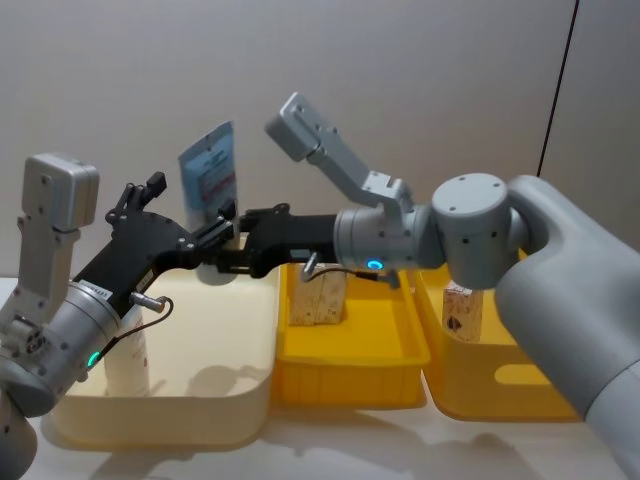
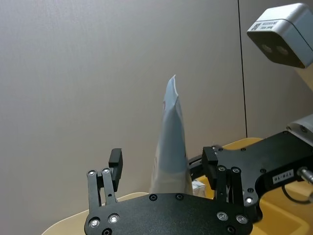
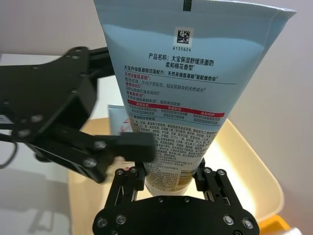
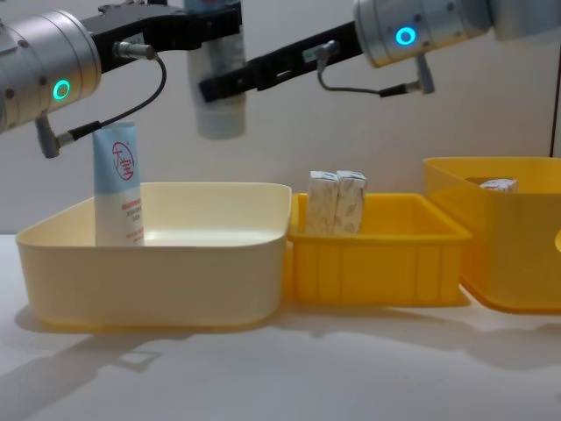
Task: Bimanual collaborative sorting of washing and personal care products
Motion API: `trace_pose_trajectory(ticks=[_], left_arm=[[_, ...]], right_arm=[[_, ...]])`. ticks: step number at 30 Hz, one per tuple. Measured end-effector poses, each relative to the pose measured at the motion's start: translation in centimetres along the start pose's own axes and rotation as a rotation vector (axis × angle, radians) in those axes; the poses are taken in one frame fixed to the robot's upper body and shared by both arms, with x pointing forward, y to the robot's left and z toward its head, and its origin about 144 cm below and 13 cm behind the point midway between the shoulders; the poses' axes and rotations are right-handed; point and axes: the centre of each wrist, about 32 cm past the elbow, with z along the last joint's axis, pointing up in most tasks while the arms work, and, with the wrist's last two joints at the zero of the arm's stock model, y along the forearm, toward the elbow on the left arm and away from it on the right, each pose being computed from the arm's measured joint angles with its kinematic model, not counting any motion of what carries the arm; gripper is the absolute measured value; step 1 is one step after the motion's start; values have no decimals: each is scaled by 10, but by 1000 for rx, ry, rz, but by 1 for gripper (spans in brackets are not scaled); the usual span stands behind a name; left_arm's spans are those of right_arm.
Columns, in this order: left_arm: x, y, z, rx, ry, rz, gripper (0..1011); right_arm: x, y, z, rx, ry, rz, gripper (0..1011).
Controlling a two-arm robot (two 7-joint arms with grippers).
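The cream bin (image 4: 158,254) holds one light-blue tube with a red logo (image 4: 117,184), standing cap-down at its near left corner. Above this bin, the held facial-cleanser tube (image 1: 212,185) hangs upright in the air, white cap downward. The right gripper (image 3: 171,177) is clamped on it near the cap; the left gripper (image 2: 164,166) has its fingers spread either side of it. Right of the cream bin, the small yellow bin (image 4: 377,254) holds two beige patterned packs (image 4: 337,203), and the larger yellow bin (image 4: 500,254) beyond holds another pack (image 1: 462,312).

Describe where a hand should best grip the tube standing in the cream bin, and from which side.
Probably its upper body, from above: the tube stands upright on its cap, and the bin walls surround its lower part.
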Motion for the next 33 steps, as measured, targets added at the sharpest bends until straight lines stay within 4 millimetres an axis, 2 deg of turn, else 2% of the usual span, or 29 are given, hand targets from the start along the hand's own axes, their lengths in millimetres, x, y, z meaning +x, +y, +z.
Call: trace_pose_trajectory(ticks=[19,33], left_arm=[[0,0,0,0,0,0,1003],[0,0,0,1,0,0,1003]], right_arm=[[23,-55,5,-70,2,-250,549],[45,-109,10,-216,45,-434,549]])
